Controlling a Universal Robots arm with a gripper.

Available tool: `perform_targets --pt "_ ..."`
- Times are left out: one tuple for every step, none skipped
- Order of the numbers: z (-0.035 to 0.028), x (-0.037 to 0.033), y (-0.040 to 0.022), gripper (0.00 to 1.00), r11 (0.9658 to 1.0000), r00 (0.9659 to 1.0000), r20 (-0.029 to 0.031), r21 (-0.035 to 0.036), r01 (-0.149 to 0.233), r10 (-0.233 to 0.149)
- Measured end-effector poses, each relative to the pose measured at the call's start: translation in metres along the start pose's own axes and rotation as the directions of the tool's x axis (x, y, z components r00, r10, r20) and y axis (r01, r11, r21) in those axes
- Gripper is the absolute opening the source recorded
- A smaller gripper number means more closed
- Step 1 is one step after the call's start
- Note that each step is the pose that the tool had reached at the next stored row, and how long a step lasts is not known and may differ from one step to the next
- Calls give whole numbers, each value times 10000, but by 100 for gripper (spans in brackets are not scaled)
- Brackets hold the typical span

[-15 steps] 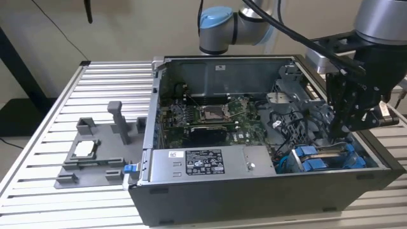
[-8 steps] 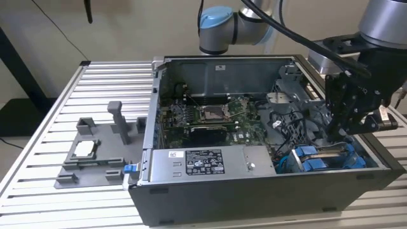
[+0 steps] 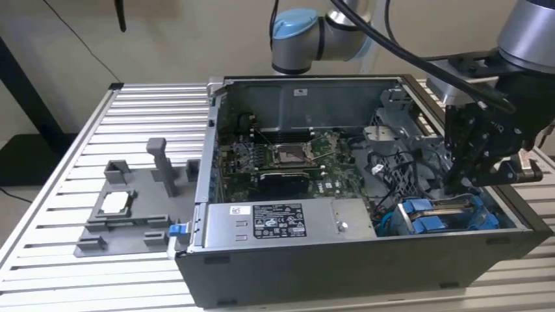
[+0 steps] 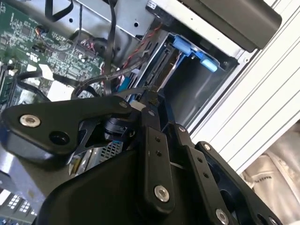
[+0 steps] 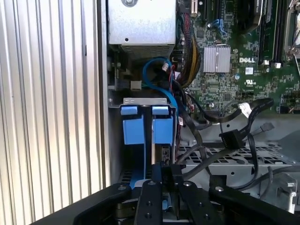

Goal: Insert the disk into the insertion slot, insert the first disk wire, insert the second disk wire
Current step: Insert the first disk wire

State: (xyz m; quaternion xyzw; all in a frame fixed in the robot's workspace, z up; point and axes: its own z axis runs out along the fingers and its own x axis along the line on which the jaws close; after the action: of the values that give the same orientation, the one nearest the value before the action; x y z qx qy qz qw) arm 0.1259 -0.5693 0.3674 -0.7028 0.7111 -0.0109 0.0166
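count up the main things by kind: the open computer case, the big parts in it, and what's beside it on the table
computer case: 1
power-supply box: 1
motherboard: 1
disk: 1
grey fixture: 1
claw: 1
total: 6

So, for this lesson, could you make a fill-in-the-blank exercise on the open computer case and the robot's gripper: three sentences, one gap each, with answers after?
1. The gripper is inside the computer case, on the exterior view's ____ side.
2. The disk, sitting in the insertion slot, has a carrier coloured ____.
3. The grey fixture lies on the table, on the exterior view's ____ side of the case.
Missing words: right; blue; left.
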Motion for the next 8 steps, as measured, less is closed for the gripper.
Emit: perform_targets --pt "6 8 -16 19 10000 10000 31 -44 -1 2" --pt "12 13 -39 19 10000 10000 73 -66 -3 4" --pt "19 16 -64 19 10000 9999 120 -77 -5 5" --pt "25 19 -92 19 10000 9999 169 -84 -6 8" --pt "32 23 -116 19 10000 9998 208 -95 -8 10" --pt "40 29 -139 19 9999 9997 245 -112 -9 12" --pt "48 35 -159 19 9999 9996 276 -134 -9 13" --pt "56 42 -177 19 9999 9995 308 -163 -10 15"
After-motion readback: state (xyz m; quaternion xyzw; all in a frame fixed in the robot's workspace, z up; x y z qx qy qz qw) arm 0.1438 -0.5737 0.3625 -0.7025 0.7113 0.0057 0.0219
